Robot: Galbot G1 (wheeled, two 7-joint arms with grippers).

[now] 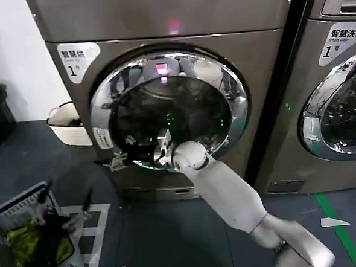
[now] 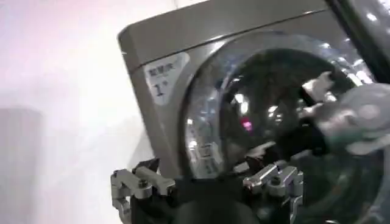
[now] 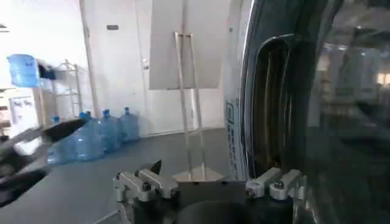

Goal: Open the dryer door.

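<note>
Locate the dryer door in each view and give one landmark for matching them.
Head view: the dryer door sits centre, a round chrome-ringed window, with the right gripper at its lower rim.
Left wrist view: it fills the right half, past the left gripper.
Right wrist view: its dark edge rises close beside the right gripper.
Landmark: the door's chrome ring.

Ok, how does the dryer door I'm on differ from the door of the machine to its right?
The dryer door has the right pincer, open, at its lower-left rim; the neighbour door has nothing near it. The dryer door shows a pink glow at its top; the neighbour door shows none. Both are round, chrome-rimmed, dark glass. The left pincer waits open off the dryer's left.
</note>
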